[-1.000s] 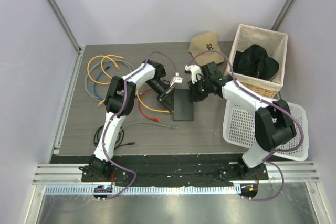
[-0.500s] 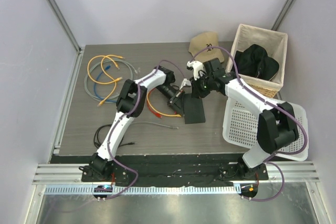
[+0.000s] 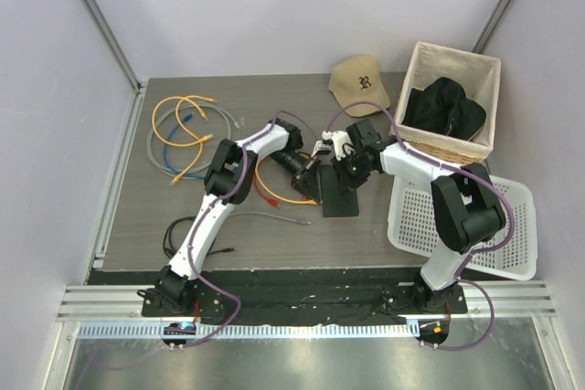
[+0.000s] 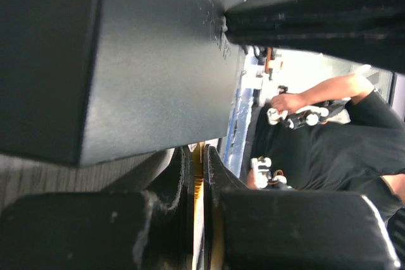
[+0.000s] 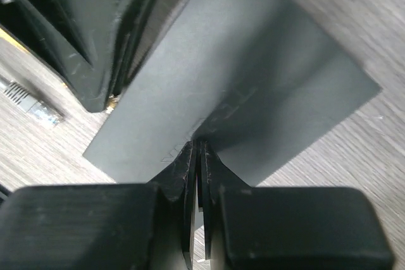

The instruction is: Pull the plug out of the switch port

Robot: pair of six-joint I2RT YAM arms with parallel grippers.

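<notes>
Right now my left gripper (image 4: 197, 156) is squeezed tight on a thin bit of orange cable (image 3: 274, 195), right beside the switch (image 3: 340, 194). I cannot see the plug itself. I think it hides where the cable meets the box. My right gripper (image 5: 197, 151) has its fingers almost together, and their tips look pressed on the top of the switch. The switch sits in the middle of the table (image 3: 274, 107), between my two grippers, and it looks tipped up a bit.

To pull well, I think my right side must hold the box very firm, so it does not slide. My left side should pull straight out of the port, not up or sideways. A plug like this may have a little clip, so a crooked tug could get stuck.

The switch is flat, black and smooth, with sharp corners. The cable is thin and bendy. The table is grey and streaky, like wood.
</notes>
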